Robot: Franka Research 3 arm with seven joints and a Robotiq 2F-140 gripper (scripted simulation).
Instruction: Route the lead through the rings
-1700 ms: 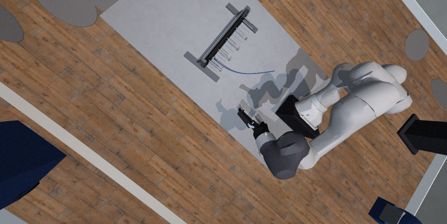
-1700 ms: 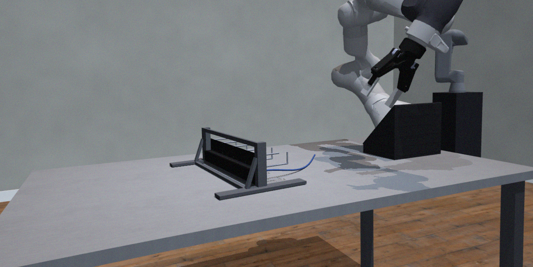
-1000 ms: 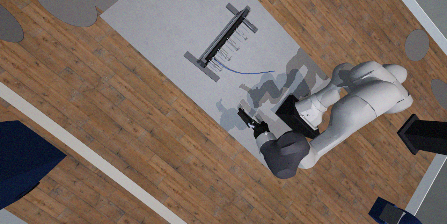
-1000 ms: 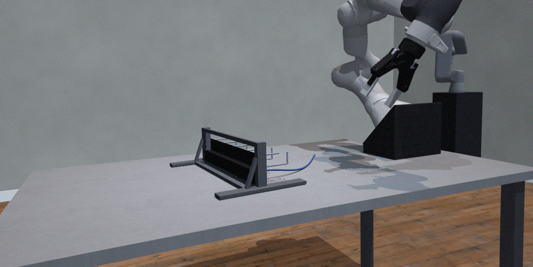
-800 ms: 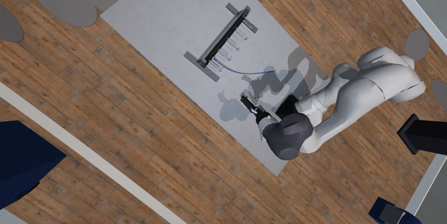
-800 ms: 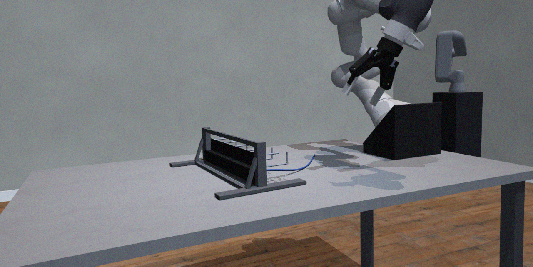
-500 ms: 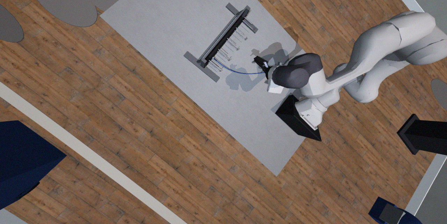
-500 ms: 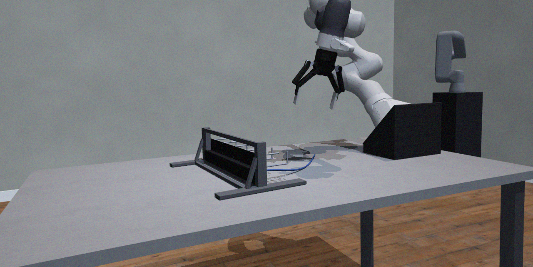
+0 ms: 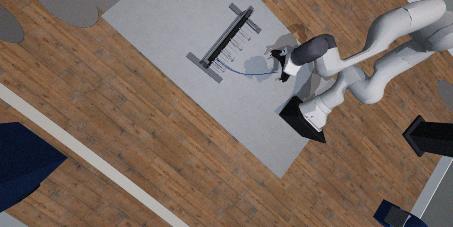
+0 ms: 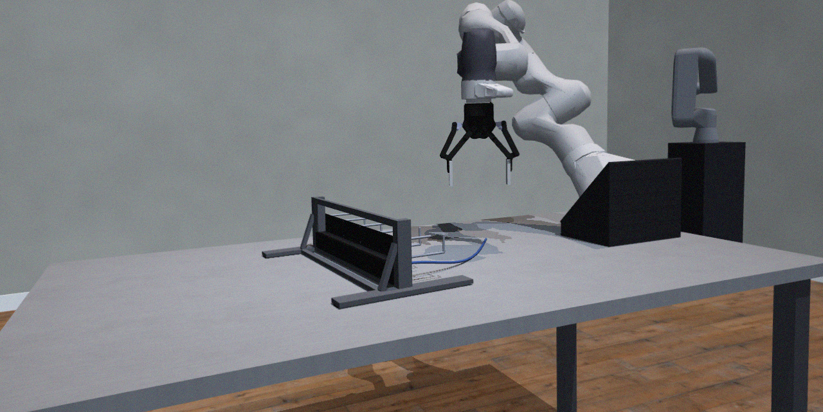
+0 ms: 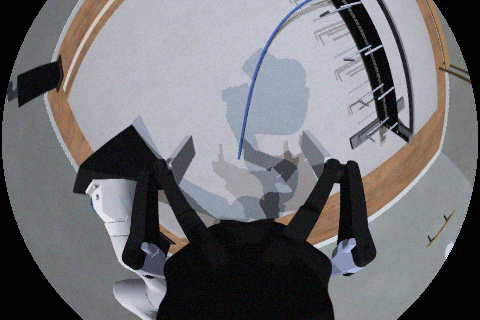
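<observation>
The rack (image 9: 227, 40) with the black patch panel stands on the grey table; it also shows in the side view (image 10: 359, 242) and the wrist view (image 11: 363, 27). The blue lead (image 9: 244, 72) leaves the panel near one end and curves across the table, outside the rings, also in the side view (image 10: 460, 257) and the wrist view (image 11: 263, 54). Its free end (image 9: 277, 72) lies on the table. The wire rings (image 9: 239, 40) stick out along the panel's front. My gripper (image 10: 478, 179) hangs high above the free end, pointing down, open and empty, also in the top view (image 9: 279, 65) and the wrist view (image 11: 247, 180).
The arm's black base block (image 10: 621, 202) sits on the table's far right part, well to the right of the free end. A second black pedestal (image 10: 705, 191) with a grey device stands beyond the table. The table's edge (image 9: 291, 44) runs near the gripper.
</observation>
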